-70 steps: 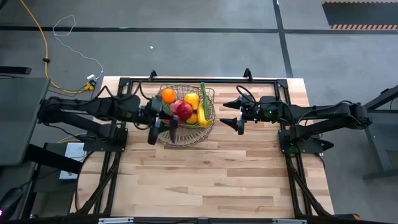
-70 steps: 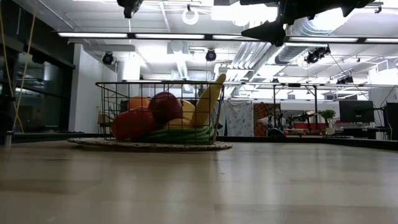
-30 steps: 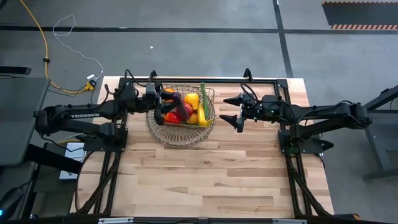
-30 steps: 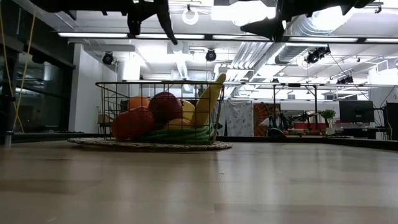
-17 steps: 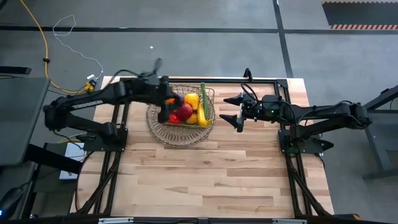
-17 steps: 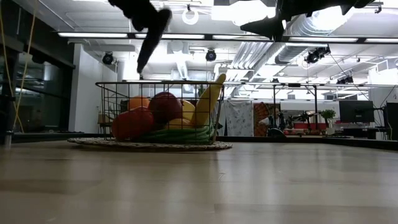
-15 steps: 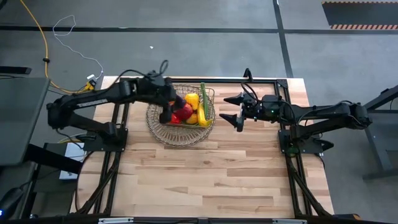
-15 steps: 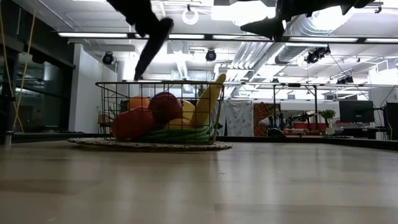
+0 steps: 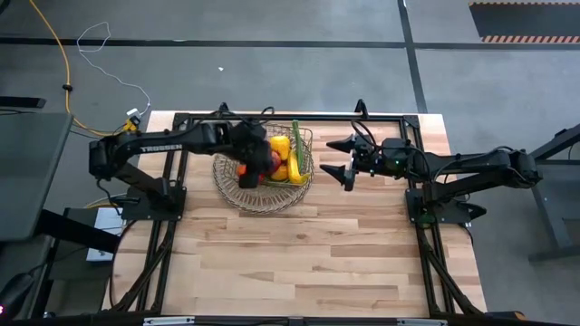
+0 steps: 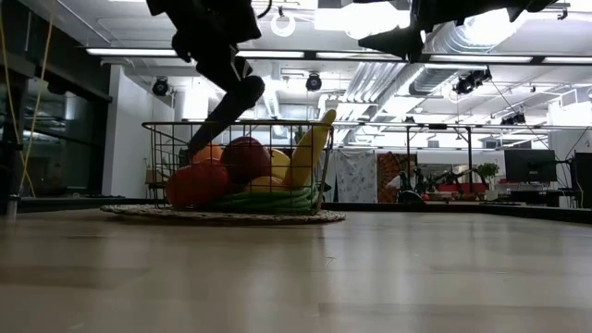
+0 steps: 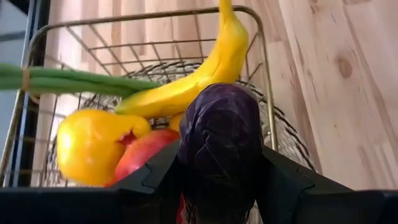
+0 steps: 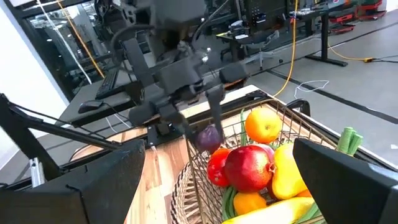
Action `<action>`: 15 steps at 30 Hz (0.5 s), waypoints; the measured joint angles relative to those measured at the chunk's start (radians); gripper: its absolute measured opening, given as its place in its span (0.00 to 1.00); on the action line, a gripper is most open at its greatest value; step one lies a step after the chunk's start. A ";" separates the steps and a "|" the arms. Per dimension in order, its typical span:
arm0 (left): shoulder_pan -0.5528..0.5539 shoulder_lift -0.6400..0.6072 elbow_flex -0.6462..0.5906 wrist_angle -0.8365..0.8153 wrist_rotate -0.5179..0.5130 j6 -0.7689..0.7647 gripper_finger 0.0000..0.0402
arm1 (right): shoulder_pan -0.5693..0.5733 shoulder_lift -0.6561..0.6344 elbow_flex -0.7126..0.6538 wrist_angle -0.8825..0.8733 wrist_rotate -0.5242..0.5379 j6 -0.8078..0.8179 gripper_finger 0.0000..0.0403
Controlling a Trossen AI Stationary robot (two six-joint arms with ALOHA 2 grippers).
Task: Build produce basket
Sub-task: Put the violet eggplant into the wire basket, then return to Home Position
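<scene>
An open-plan robotics lab or workshop: exposed ceiling ducts [image 10: 458,42] and strip lights [image 10: 139,52] overhead, desks with monitors [image 10: 529,165] behind, a grey floor [image 9: 272,23] with a trailing yellow cable [image 9: 50,54], and a wooden bench [image 9: 308,254] framed in black metal.

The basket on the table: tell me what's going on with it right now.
The left gripper is shut on a purple eggplant and holds it over the wire basket, tilted down toward the fruit inside. The basket already holds an orange, red apples, a lemon, a banana and green beans. The right gripper waits open beside the basket, holding nothing.
</scene>
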 joint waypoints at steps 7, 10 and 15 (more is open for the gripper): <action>-0.012 0.019 0.000 0.020 0.000 0.032 0.43 | 0.000 0.000 0.000 0.000 0.018 -0.006 0.99; -0.011 0.020 0.000 0.021 0.000 0.032 0.51 | 0.000 0.000 0.000 0.000 0.018 -0.006 0.99; -0.012 0.016 0.004 0.039 0.000 -0.007 0.65 | 0.000 0.000 0.000 0.000 0.018 -0.006 0.99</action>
